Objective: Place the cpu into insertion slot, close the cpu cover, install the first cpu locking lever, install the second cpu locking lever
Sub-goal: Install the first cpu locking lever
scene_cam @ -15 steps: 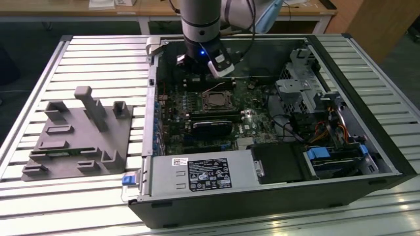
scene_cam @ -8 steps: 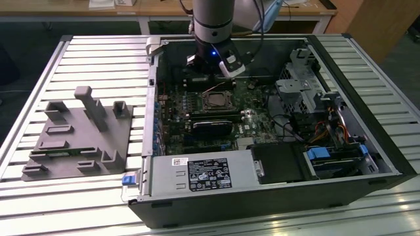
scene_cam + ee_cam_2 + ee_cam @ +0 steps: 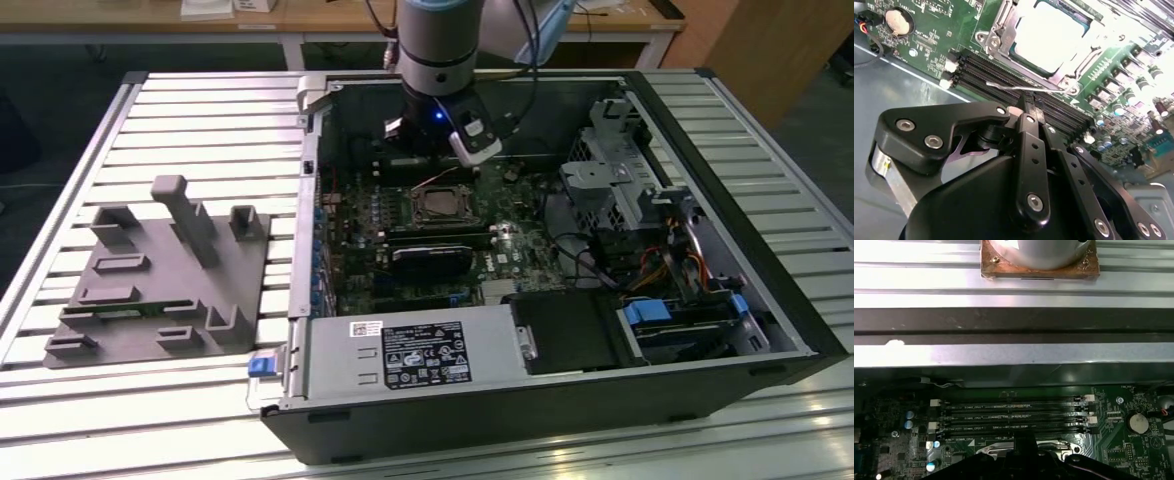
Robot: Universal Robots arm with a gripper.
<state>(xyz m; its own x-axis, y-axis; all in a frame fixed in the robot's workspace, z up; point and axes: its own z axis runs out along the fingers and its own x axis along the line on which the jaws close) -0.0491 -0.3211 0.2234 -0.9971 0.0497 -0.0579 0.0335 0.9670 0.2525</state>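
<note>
Black linkage of the gripper [image 3: 1025,107] sits closest to us in the second wrist view, its jaws clenched tip to tip; they pinch nothing. Just beyond the tips we see a thin silver lever [image 3: 1019,88] sticking up at a slant across the row of long black memory slots [image 3: 999,75]. Past it, the cpu [image 3: 1051,32] lies seated, its pale metal top showing through the window of the cpu cover [image 3: 996,27], which lies flat around it. In the exterior view we find the insertion slot [image 3: 441,205] mid-board inside the open computer case [image 3: 534,410], with the arm [image 3: 438,40] upright just behind it. On the exterior view's left a grey fixture [image 3: 147,290] stands on the slatted counter [image 3: 200,110], apart from the case
</note>
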